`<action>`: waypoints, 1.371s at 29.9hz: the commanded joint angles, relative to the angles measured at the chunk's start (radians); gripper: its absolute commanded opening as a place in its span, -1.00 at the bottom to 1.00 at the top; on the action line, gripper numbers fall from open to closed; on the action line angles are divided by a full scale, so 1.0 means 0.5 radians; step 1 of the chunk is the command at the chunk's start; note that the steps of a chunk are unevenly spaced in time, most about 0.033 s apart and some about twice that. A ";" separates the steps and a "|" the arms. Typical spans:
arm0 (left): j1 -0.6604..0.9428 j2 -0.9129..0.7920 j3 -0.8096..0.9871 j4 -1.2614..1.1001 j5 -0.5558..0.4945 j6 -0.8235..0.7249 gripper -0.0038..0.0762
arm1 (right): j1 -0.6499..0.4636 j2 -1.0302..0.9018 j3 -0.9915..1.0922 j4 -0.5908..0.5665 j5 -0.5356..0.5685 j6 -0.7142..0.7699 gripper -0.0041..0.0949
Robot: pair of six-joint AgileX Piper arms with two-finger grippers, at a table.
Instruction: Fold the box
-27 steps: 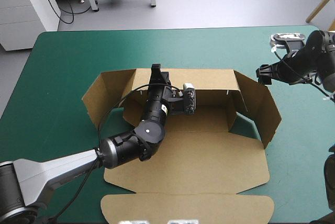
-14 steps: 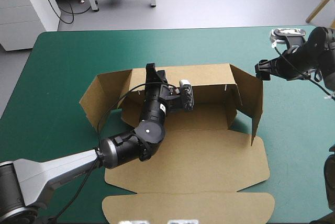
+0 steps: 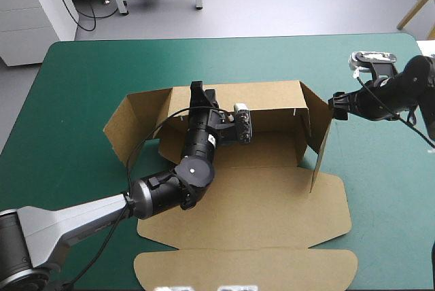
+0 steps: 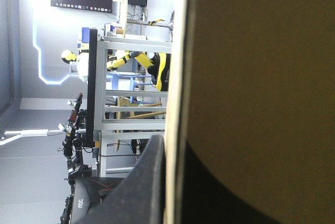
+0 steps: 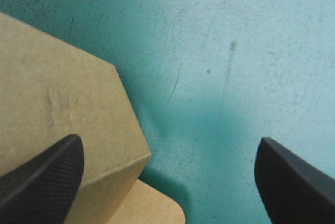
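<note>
Box (image 3: 272,202) half built in the middle of the counter (image 3: 88,73).
Left hand (image 3: 198,94) clamps the back wall (image 3: 265,97). Right hand (image 3: 338,105), fingers (image 5: 42,177) apart, touches the side wall (image 3: 319,145); a slip could let it flop flat.

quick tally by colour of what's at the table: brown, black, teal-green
brown: 1, the box
black: 2, the left claw and the right claw
teal-green: 1, the table cover
total: 4
</note>
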 commanded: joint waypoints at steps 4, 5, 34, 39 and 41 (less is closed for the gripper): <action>-0.010 -0.082 -0.050 0.136 0.094 -0.042 -0.93 | -0.014 -0.327 0.290 0.219 -0.182 -0.159 0.71; -0.010 -0.082 -0.050 0.132 0.094 -0.042 -0.93 | -0.010 -0.349 0.344 0.261 -0.217 -0.191 0.71; -0.010 -0.082 -0.050 0.128 0.096 -0.042 -0.93 | 0.801 -0.649 1.238 0.433 -1.701 -0.511 0.71; -0.010 -0.082 -0.050 0.128 0.096 -0.042 -0.93 | 0.930 -0.637 1.283 0.363 -1.953 -0.458 0.71; -0.010 -0.082 -0.050 0.128 0.098 -0.042 -0.93 | 0.962 -0.627 1.283 0.363 -2.060 -0.458 0.71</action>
